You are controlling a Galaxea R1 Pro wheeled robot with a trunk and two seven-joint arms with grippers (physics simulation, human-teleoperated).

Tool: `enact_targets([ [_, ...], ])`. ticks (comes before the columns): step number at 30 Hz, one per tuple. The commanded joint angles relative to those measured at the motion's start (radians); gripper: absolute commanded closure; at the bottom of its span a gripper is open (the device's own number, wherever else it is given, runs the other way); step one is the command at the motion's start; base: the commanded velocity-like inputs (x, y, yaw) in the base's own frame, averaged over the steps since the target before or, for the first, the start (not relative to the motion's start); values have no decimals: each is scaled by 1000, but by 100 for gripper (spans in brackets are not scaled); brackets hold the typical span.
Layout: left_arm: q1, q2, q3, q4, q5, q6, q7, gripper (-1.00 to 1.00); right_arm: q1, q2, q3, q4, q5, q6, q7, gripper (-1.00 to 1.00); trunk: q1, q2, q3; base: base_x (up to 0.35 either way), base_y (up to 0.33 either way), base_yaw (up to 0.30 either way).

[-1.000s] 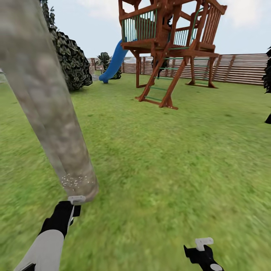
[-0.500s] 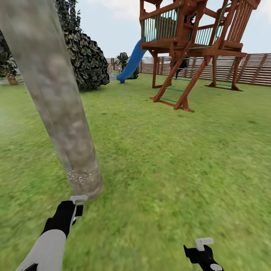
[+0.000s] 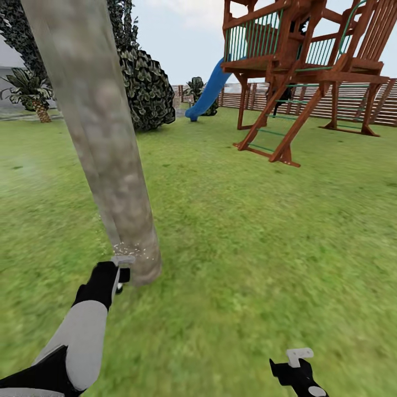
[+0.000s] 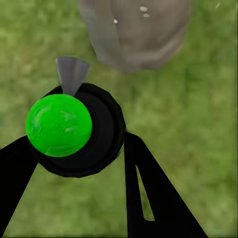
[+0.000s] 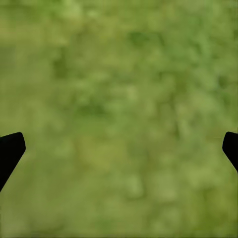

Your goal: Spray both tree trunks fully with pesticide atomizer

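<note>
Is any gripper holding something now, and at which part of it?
The left gripper holds the atomizer, its jaws on either side of the black body under the green top. The right gripper is open and holds nothing.

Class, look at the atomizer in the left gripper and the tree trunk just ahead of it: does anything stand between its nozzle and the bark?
Nothing visible does. The atomizer, held in the left gripper, points straight at the tree trunk base, with only grass beneath.
</note>
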Motion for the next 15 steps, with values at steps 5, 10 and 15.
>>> enact_targets([
  [5, -1, 1, 5, -3, -9, 52, -13, 100, 0, 0, -8, 0, 5, -2, 6, -100, 0, 0, -1, 80, -92, 0],
  [10, -3, 0, 5, -3, -9, 54, -13, 100, 0, 0, -9, 0, 5, -2, 6, -100, 0, 0, -1, 169, -229, 0],
  [15, -5, -2, 5, -3, -9, 54, -13, 100, -1, 0, -8, 0, 5, -2, 6, -100, 0, 0, -1, 21, -269, 0],
])
